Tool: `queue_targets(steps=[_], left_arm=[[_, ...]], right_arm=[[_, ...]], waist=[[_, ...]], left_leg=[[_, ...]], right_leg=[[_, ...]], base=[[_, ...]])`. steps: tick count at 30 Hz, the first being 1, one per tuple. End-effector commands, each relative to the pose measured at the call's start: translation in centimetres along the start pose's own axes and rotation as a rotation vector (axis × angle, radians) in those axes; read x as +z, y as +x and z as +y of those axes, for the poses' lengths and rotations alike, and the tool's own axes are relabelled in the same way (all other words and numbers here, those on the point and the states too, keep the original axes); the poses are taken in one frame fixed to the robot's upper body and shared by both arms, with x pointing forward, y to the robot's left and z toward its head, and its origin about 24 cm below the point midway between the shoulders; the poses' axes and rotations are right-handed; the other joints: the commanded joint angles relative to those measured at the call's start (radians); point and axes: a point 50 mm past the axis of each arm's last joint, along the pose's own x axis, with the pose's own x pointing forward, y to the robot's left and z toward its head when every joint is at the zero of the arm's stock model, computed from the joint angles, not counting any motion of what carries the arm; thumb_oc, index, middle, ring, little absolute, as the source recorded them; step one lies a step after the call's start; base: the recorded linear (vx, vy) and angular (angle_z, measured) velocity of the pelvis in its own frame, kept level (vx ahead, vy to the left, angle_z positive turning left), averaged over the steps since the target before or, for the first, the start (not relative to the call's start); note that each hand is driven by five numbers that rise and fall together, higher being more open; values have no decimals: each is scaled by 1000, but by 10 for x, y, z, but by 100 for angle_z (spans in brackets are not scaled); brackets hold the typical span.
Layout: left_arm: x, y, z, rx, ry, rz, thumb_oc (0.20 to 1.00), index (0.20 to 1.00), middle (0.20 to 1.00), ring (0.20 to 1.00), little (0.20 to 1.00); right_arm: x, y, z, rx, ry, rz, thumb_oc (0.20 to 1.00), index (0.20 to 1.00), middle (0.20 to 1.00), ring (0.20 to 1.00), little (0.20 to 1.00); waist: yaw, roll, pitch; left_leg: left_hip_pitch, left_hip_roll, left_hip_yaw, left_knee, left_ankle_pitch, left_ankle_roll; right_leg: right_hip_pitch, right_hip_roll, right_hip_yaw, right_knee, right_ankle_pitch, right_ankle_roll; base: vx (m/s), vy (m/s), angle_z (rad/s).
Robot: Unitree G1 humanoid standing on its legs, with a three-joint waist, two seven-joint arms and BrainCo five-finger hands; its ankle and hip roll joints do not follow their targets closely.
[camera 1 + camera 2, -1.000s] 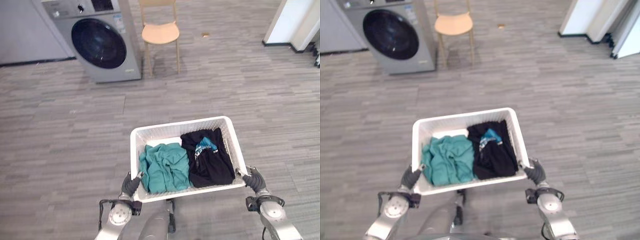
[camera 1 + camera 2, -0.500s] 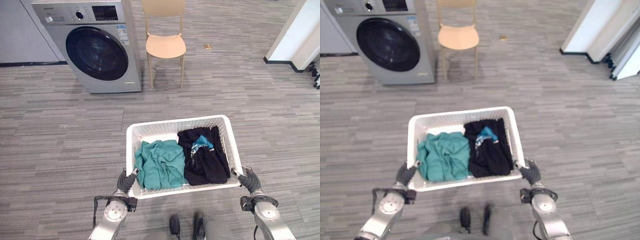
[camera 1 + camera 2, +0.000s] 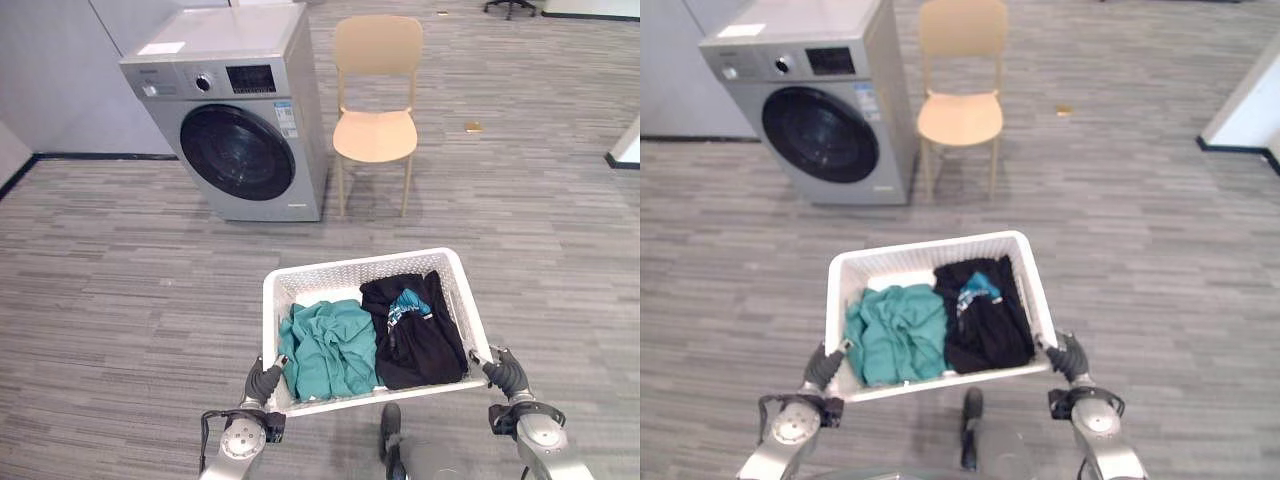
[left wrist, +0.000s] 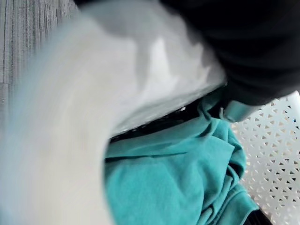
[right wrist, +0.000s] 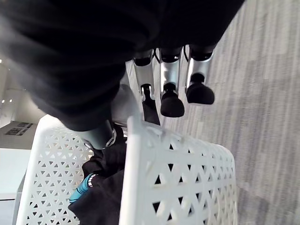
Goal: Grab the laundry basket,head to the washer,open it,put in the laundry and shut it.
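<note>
I hold a white perforated laundry basket (image 3: 360, 266) in front of me, above the grey floor. A teal garment (image 3: 325, 350) lies in its left half and a black garment (image 3: 415, 335) with a teal patch in its right half. My left hand (image 3: 262, 382) grips the basket's near left corner. My right hand (image 3: 505, 373) grips the near right corner; in the right wrist view its fingers (image 5: 171, 101) curl over the rim (image 5: 133, 154). The silver washer (image 3: 240, 130) stands ahead to the left, its dark round door (image 3: 238, 153) shut.
A tan wooden chair (image 3: 375, 120) stands close to the washer's right side. A small brown object (image 3: 473, 127) lies on the floor beyond it. A grey wall (image 3: 60, 90) runs behind the washer, and a white wall base (image 3: 625, 152) shows at the right edge.
The camera has moved: the washer and chair now sit lower and larger in view, with the washer's top showing. The basket stays held in both hands.
</note>
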Motion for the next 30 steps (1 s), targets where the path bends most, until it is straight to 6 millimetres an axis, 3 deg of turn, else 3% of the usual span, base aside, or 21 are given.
queue_targets(steps=[1,4,5,6,10,13,16,19,21,25,28,30], left_arm=[[40,5,15,24,-21,-205,200,200,200,200,200],[43,6,13,7,-15,-206,200,200,200,200,200],[43,6,11,-5,-3,-207,200,200,200,200,200],[43,6,11,-5,-3,-207,200,200,200,200,200],[43,6,11,-8,13,-206,200,200,200,200,200],[44,4,11,-11,23,-211,200,200,200,200,200],[40,3,10,-18,22,-203,200,200,200,200,200],[40,5,10,-24,27,-199,200,200,200,200,200],[47,7,19,1,56,-220,200,200,200,200,200],[48,8,23,18,58,-227,200,200,200,200,200],[47,7,26,31,43,-220,200,200,200,200,200],[47,7,26,30,42,-218,200,200,200,200,200]], right_arm=[[57,2,3,30,150,-305,200,200,200,200,200],[59,4,0,17,151,-305,200,200,200,200,200],[61,4,-2,9,153,-311,200,200,200,200,200],[60,4,-2,9,154,-310,200,200,200,200,200],[58,5,-1,2,138,-297,200,200,200,200,200],[56,6,-1,-7,131,-288,200,200,200,200,200],[54,4,2,9,132,-287,200,200,200,200,200],[53,4,9,23,139,-281,200,200,200,200,200],[57,4,18,60,141,-296,200,200,200,200,200],[59,6,21,71,136,-300,200,200,200,200,200],[60,9,23,85,131,-294,200,200,200,200,200],[59,8,23,83,135,-292,200,200,200,200,200]], waist=[[-31,-48,-7],[-9,-66,3],[2,-70,5],[2,-71,5],[40,-37,21],[51,-40,17],[60,-35,-4],[61,-64,-25],[55,-98,-32],[48,-87,-34],[26,-62,-9],[20,-63,-1]], left_leg=[[-47,120,35,-68,99,-45],[-138,92,74,-112,22,-7],[-199,56,86,-208,-3,8],[-198,56,86,-210,-2,8],[-331,37,92,-526,197,-24],[-368,47,143,-562,238,-26],[-340,58,149,-565,267,-11],[-336,56,170,-493,239,12],[-270,45,203,-478,165,48],[-186,50,207,-514,128,59],[-84,57,191,-546,75,53],[-65,52,184,-544,63,52]], right_leg=[[102,-60,31,-64,-133,175],[157,-75,38,-81,-168,176],[188,-79,42,-89,-189,184],[188,-79,42,-89,-189,184],[290,-22,81,-89,-258,177],[346,-16,113,-72,-299,176],[381,-17,136,-49,-332,184],[381,-63,150,28,-325,217],[274,-113,144,254,-183,289],[173,-124,91,279,-152,282],[59,-119,-21,136,-195,252],[46,-108,-29,80,-183,252]], base=[[316,-137,-23],[314,-55,-22],[317,-16,-13],[330,9,-12],[381,39,-13],[493,118,-30],[476,161,-33],[460,209,-32],[518,263,-45],[252,100,-18],[405,51,-23],[222,-14,11]])
